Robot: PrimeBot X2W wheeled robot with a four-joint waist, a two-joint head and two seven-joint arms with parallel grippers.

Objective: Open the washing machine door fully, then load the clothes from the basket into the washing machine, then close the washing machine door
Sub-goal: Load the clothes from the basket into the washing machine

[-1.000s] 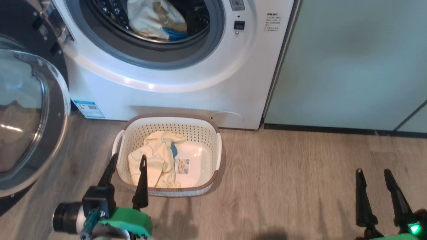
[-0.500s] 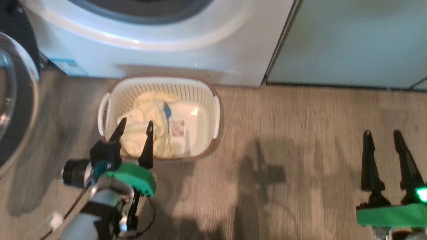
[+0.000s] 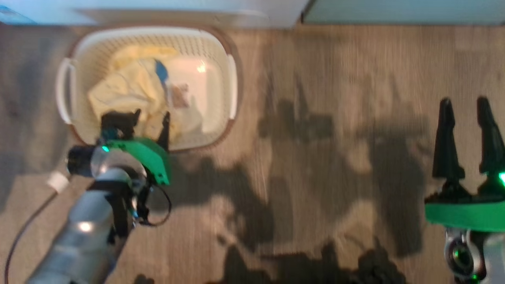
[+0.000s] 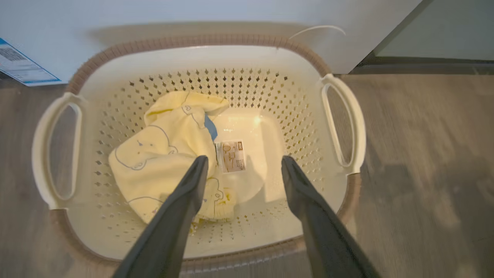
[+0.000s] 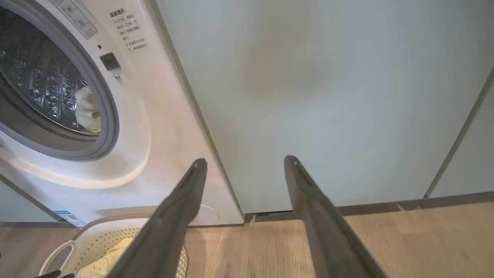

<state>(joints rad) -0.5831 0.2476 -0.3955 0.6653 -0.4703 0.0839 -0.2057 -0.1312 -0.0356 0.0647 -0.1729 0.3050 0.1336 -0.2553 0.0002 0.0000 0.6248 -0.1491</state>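
Lowering: left claw [image 4: 245,159], jaws apart, nearer the clothes [image 4: 162,162] in the basket [image 4: 193,40] than before.
Right claw [image 3: 467,103]: apart, empty.
Loading: unfinished.

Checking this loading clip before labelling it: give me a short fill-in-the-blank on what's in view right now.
1. The left gripper has its jaws ____, over the basket.
2. The garment in the basket is pale ____ with blue trim.
3. A second garment lies inside the washer's steel ____.

Missing words: open; yellow; drum.
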